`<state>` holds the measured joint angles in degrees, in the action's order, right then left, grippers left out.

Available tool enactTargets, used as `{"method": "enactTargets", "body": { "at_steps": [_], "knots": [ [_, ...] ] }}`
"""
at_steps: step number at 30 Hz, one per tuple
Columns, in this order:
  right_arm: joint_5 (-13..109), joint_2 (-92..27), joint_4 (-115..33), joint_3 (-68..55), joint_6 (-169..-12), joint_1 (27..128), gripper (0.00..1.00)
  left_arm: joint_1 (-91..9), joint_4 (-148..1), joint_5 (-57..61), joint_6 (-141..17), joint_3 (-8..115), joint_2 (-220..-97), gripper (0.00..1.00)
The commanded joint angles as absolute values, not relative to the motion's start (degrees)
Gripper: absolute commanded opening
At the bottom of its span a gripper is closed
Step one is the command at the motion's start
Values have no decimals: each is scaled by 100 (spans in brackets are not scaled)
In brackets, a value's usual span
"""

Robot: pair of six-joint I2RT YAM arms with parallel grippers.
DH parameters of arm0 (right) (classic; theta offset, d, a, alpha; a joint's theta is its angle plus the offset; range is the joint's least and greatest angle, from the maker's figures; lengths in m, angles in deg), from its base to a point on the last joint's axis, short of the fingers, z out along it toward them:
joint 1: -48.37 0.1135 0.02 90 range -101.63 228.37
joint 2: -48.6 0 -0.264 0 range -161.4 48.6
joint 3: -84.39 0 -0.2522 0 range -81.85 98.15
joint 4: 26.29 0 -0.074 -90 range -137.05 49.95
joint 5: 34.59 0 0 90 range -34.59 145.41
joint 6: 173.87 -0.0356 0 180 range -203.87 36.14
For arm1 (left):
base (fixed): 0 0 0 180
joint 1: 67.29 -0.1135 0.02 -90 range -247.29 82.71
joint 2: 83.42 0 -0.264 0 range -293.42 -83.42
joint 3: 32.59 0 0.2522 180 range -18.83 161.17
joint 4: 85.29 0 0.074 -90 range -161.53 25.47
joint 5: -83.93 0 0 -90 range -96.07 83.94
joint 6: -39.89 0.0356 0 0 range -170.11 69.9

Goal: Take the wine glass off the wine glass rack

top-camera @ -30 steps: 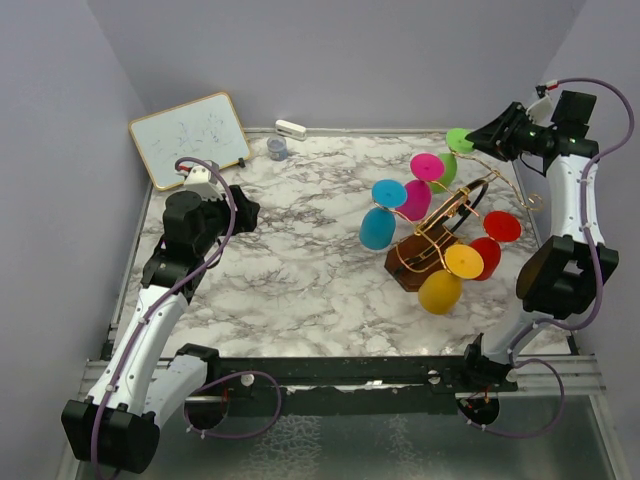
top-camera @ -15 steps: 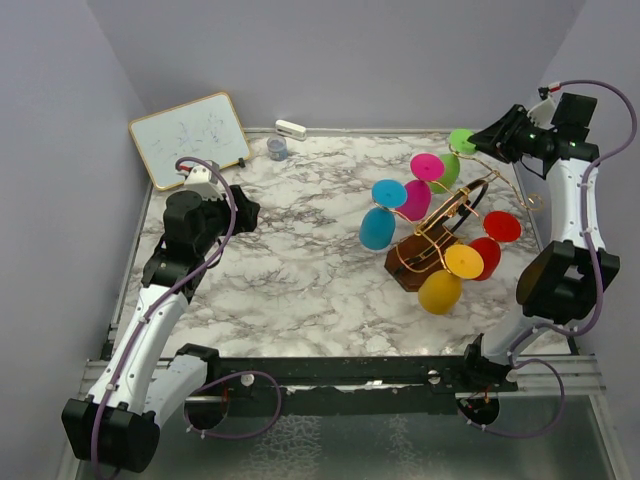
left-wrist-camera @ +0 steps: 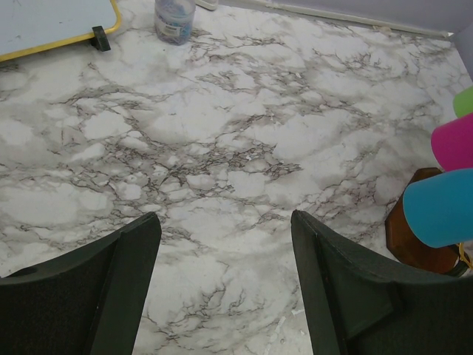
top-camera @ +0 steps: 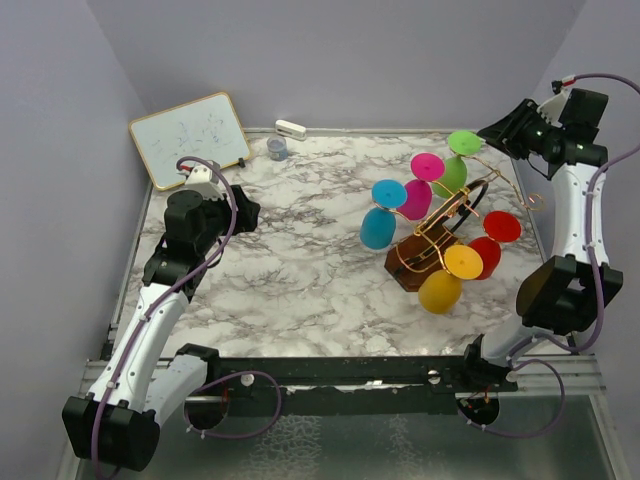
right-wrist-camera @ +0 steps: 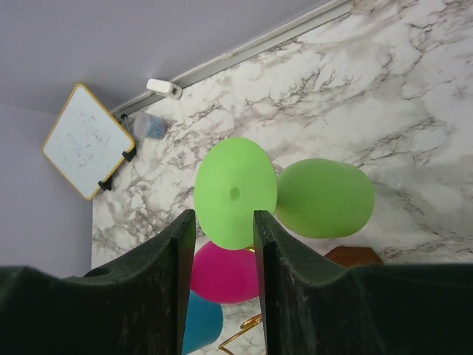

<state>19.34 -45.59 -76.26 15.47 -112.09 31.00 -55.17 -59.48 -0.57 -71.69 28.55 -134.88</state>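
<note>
Left gripper point(left-wrist-camera: 224, 216): jaws spread wide, nothing between them, hanging over the bare marble table point(left-wrist-camera: 222, 133), well apart from the wine glass rack point(top-camera: 418, 258); not a factor. The rack sits right of centre. The green wine glass point(right-wrist-camera: 295, 198) is at its far right end, toward the table's far edge, just beside the magenta glass point(top-camera: 415, 200). Right gripper point(right-wrist-camera: 224, 213) is part open at the near edge of the green glass's foot point(right-wrist-camera: 235, 185), not gripping it yet. Risks: it would be a shallow grip on a thin, slick disc, so the bowl's weight could pivot it out of the jaws. Can't tell whether the stem is clear of the gold wire hooks point(top-camera: 533, 203); a pull at the wrong angle would likely snag there and drag or tip the whole rack. A sideways swing could knock the magenta one. The glass itself is opaque lime green, smooth, plastic-looking. Its flat round foot has a small centre dimple and faces the wrist camera, with the egg-shaped bowl behind it and the stem hidden.
</note>
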Motion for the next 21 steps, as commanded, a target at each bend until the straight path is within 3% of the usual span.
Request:
{"method": "enactTargets", "body": {
  "at_steps": [1,21],
  "knots": [
    [2521,-4381,-7723,1588,-11190,3080,37,-5498,-6070,-18,-7213,2810,-13484,74],
    [2112,-4895,-7397,1421,-11252,3079,37,-5503,-6075,-9,-7231,2806,-13497,74]
  ]
}}
